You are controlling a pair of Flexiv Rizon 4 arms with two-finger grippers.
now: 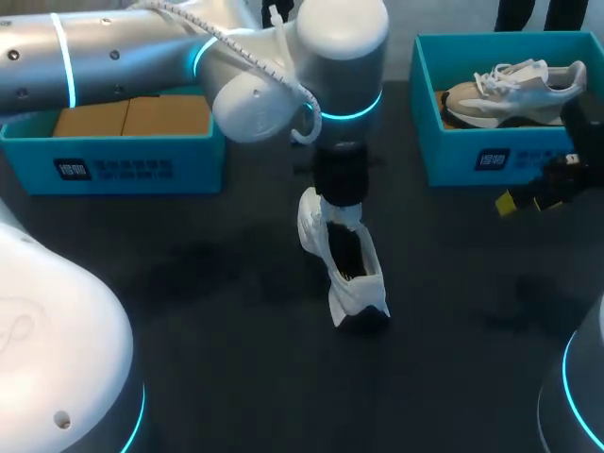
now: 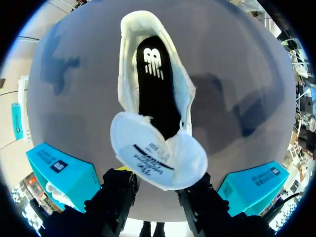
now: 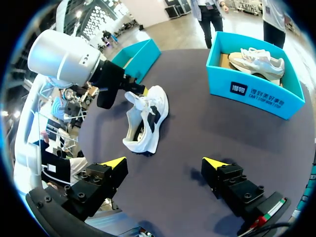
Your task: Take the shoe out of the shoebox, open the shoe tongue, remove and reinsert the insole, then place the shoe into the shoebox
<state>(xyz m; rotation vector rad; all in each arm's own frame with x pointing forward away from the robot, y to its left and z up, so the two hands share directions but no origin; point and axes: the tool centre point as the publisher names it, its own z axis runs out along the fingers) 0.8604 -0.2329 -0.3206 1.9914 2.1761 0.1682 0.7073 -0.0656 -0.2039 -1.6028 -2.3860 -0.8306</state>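
Observation:
A white shoe (image 1: 345,262) stands on the dark table at mid-table, its opening facing up and the black insole (image 2: 155,94) lying inside. My left gripper (image 1: 340,196) comes straight down onto it. The white tongue (image 2: 158,155) is pulled up out of the shoe, and my left gripper (image 2: 159,178) is shut on its end, which hides the tips. The right wrist view shows the shoe (image 3: 145,118) upright with the left gripper (image 3: 129,91) at its tongue. My right gripper (image 3: 164,163) hangs open with nothing in it, short of the shoe, and sits at the right (image 1: 533,193).
A teal shoebox (image 1: 491,160) at the back right holds a second pale shoe (image 1: 514,90). Another teal box (image 1: 123,168) with cardboard inside stands at the back left. Dark tabletop lies in front of the shoe.

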